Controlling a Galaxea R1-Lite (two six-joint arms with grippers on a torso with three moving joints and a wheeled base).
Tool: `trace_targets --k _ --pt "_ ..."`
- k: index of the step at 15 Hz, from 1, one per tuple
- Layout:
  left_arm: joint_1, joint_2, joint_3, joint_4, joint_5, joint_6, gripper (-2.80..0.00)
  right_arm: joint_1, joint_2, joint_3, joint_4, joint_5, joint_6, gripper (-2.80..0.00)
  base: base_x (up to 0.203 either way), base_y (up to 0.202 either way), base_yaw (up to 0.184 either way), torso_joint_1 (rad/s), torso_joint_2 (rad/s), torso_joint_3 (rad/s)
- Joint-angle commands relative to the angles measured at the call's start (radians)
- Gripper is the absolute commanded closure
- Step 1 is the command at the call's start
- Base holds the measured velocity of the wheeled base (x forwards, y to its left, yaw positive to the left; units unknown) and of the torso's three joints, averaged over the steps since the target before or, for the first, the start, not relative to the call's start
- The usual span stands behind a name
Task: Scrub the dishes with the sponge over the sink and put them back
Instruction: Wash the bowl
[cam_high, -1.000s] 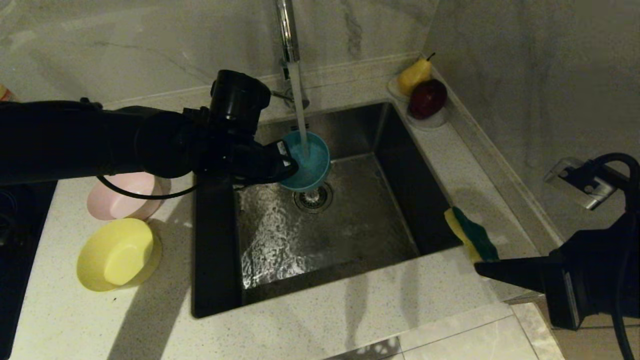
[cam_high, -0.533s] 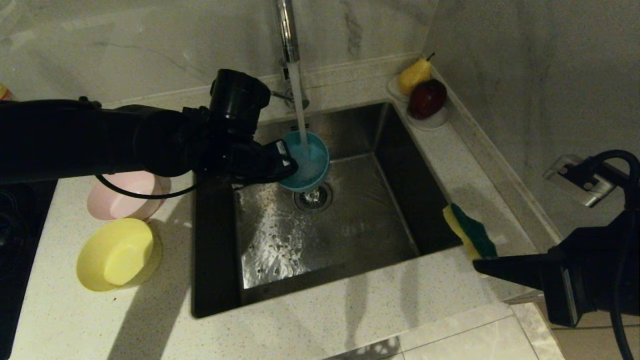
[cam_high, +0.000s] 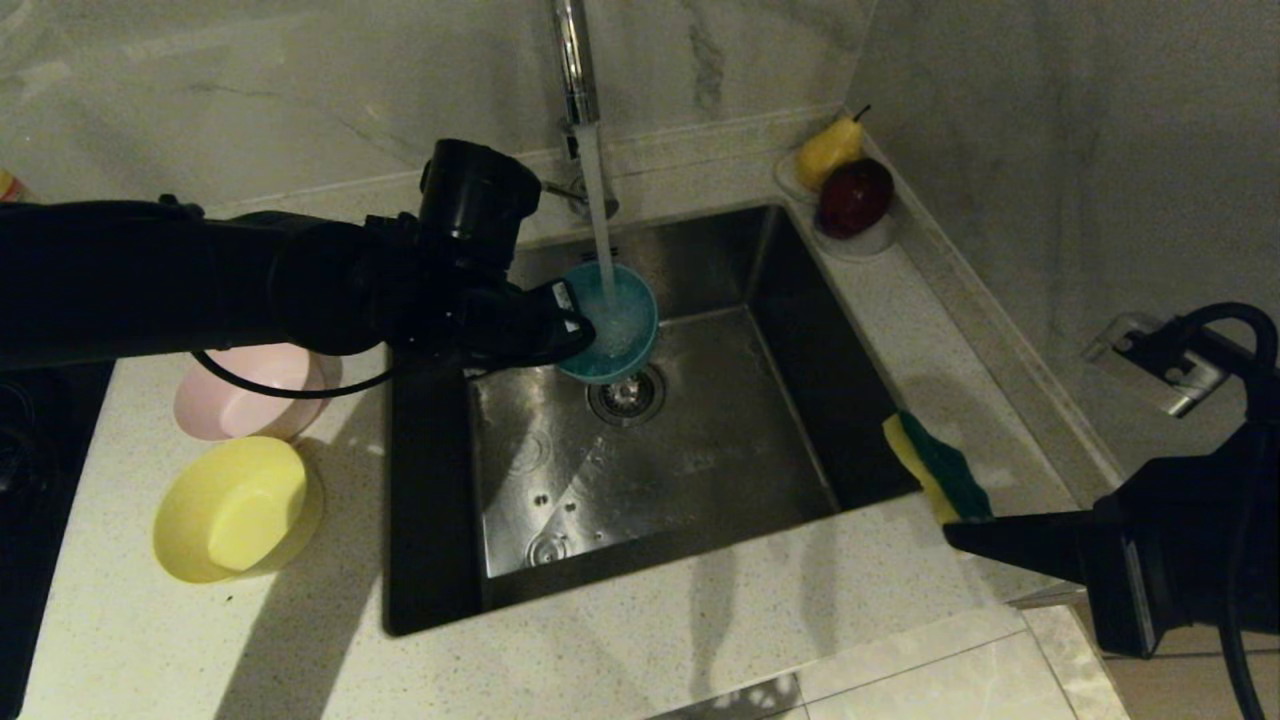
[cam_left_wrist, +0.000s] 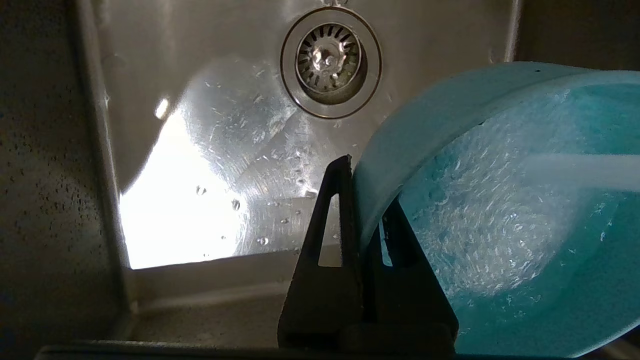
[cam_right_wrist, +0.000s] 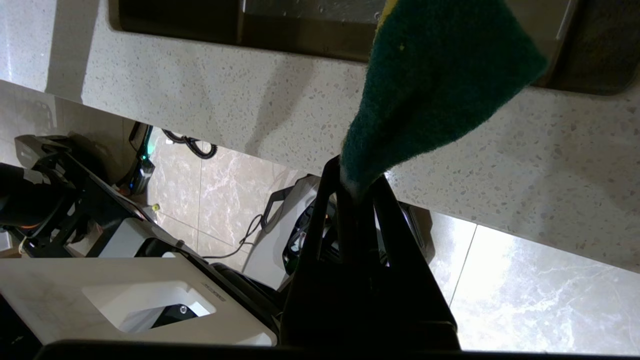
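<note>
My left gripper (cam_high: 572, 322) (cam_left_wrist: 367, 195) is shut on the rim of the light blue bowl (cam_high: 618, 322) (cam_left_wrist: 510, 210), holding it over the sink (cam_high: 720, 440) under the running tap (cam_high: 573, 60); water foams inside the bowl. My right gripper (cam_high: 958, 535) (cam_right_wrist: 357, 182) is shut on one corner of the green and yellow sponge (cam_high: 935, 470) (cam_right_wrist: 435, 85), which hangs above the counter at the sink's right edge. The pink bowl (cam_high: 245, 395) and the yellow bowl (cam_high: 235, 510) sit on the counter left of the sink.
A yellow pear (cam_high: 828, 150) and a dark red apple (cam_high: 855, 195) rest on small white saucers at the back right corner. The round drain strainer (cam_high: 627, 395) (cam_left_wrist: 330, 60) lies just below the bowl. A wall runs close along the right.
Both arms stay still. The rippling water film on the sink floor has thinned to a few drops, and the sponge has swung slightly left.
</note>
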Motion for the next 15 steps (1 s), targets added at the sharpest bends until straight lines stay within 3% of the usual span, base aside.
trace_targets --k 1,4,7,10,13,15 --pt "0.000 -0.004 0.008 0.000 0.008 -0.003 0.00 0.000 0.003 0.000 0.002 0.001 0.001 0.00 0.000 0.000 0.000 0.000 0.00 0.000" --pt "-0.003 -0.047 0.050 -0.003 0.073 0.011 0.00 0.000 0.002 0.003 0.002 0.002 0.003 0.00 0.000 0.000 0.000 0.000 0.00 0.000" --pt "-0.003 -0.144 0.170 -0.077 0.081 0.054 0.00 0.002 -0.005 0.017 0.002 0.002 0.005 0.00 0.000 0.000 0.000 0.000 0.00 0.000" --pt "-0.002 -0.245 0.389 -0.294 0.083 0.183 0.00 0.002 -0.012 0.021 0.002 0.002 0.008 0.00 0.000 0.000 0.000 0.000 0.00 0.000" --pt "-0.002 -0.347 0.612 -0.613 0.081 0.358 0.00 0.008 -0.008 0.023 0.002 0.002 0.030 0.00 0.000 0.000 0.000 0.000 0.00 0.000" --pt "-0.002 -0.383 0.688 -0.802 0.079 0.461 0.00 0.011 -0.008 0.023 0.002 0.002 0.031 0.00 0.000 0.000 0.000 0.000 0.00 0.000"
